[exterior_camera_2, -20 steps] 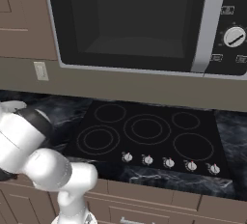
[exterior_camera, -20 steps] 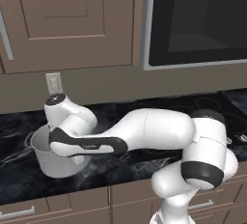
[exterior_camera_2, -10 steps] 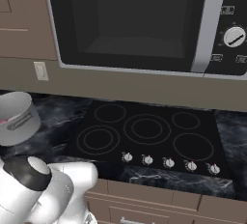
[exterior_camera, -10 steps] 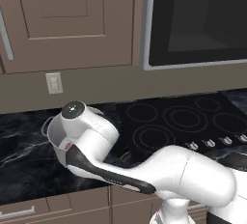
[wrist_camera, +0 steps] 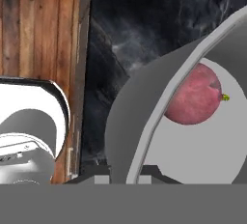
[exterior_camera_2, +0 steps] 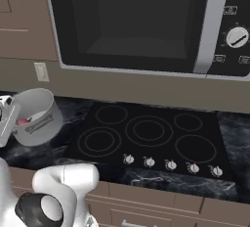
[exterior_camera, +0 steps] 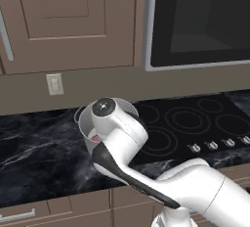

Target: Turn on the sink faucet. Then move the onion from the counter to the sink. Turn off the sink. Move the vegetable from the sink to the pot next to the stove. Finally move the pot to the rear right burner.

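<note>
Left base view, from the left: a wall outlet (exterior_camera: pixel 54 83) above the counter (exterior_camera: pixel 34 157), then the grey pot (exterior_camera: pixel 87 129), tilted and lifted off the marble, with the onion (exterior_camera: pixel 95 137) lying inside, and to its right the stove (exterior_camera: pixel 188 123). Hand view: the gripper (wrist_camera: pixel 122 172) is clamped on the pot's rim (wrist_camera: pixel 159 106), one dark tip on each side of the wall; the reddish onion rests on the pot floor beyond. Right base view: pot held left of the cooktop, below the microwave (exterior_camera_2: pixel 146 23)
</note>
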Motion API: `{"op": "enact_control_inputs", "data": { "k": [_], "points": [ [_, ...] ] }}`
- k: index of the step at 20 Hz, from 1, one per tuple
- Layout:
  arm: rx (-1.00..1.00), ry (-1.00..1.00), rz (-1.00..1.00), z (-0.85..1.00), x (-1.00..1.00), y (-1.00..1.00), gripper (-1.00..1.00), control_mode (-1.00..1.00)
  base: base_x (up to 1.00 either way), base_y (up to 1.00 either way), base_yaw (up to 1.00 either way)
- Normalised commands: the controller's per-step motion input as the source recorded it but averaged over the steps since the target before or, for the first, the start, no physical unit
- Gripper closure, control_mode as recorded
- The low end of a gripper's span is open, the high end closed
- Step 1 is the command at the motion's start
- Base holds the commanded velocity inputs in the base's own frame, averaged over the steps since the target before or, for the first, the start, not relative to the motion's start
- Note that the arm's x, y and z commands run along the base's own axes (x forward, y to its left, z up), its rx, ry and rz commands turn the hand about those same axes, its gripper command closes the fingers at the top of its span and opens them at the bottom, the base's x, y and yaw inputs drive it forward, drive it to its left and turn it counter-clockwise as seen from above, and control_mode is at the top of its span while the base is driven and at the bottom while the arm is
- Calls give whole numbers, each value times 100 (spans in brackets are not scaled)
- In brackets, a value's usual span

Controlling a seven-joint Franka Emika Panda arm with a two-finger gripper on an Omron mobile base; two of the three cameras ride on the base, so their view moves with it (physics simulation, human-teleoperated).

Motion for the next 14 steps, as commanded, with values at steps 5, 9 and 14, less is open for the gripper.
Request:
{"op": "enact_control_inputs", "data": {
  "k": [5, 9, 14],
  "points": [
    [0, 1, -24, 19, 13, -81, 100, -100, 0, 0, 0],
    [1, 3, -24, 16, 16, -83, 100, -100, 0, 0, 0],
    [1, 4, -23, 12, 18, -85, 100, -100, 0, 0, 0]
  ]
}}
